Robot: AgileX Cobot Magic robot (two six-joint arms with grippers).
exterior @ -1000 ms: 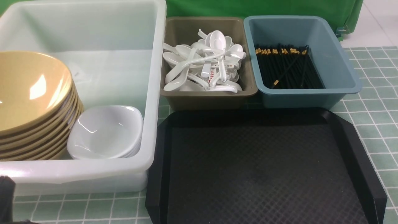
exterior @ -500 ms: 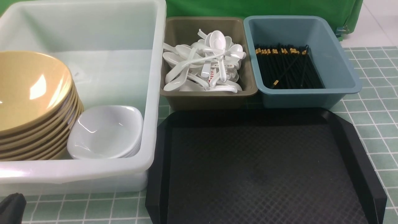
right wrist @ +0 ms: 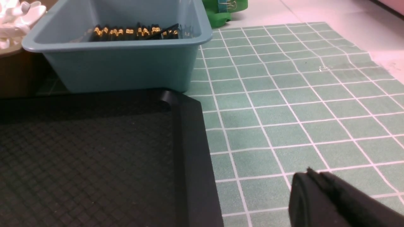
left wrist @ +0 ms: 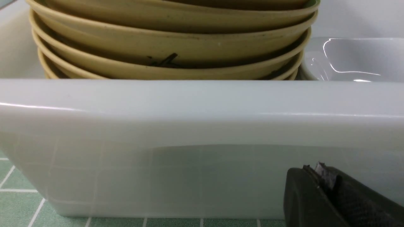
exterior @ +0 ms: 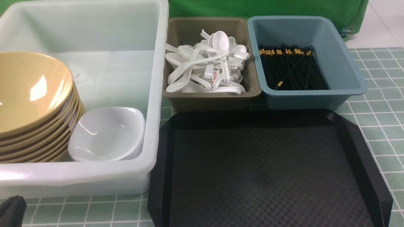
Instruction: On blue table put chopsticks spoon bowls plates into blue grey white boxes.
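Bowls (left wrist: pixel 170 47) in white box (left wrist: pixel 202 126) beyond left claw (left wrist: pixel 318 176), pressed together, empty.

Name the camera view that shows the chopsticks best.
The front view: it looks down into the blue box and shows the chopsticks along their whole length. The right wrist view sees only their gold-banded ends over the box rim. The left wrist view shows none of them.

Black textured tray (exterior: pixel 268 170): bare, diamond-pattern floor, raised rim, cut corners; fills front view from centre toward 5 o'clock. Green cloth (exterior: pixel 268 8) along 12 o'clock edge, hanging end at 1 o'clock. Pale floor (exterior: pixel 386 22) at 2 o'clock corner.
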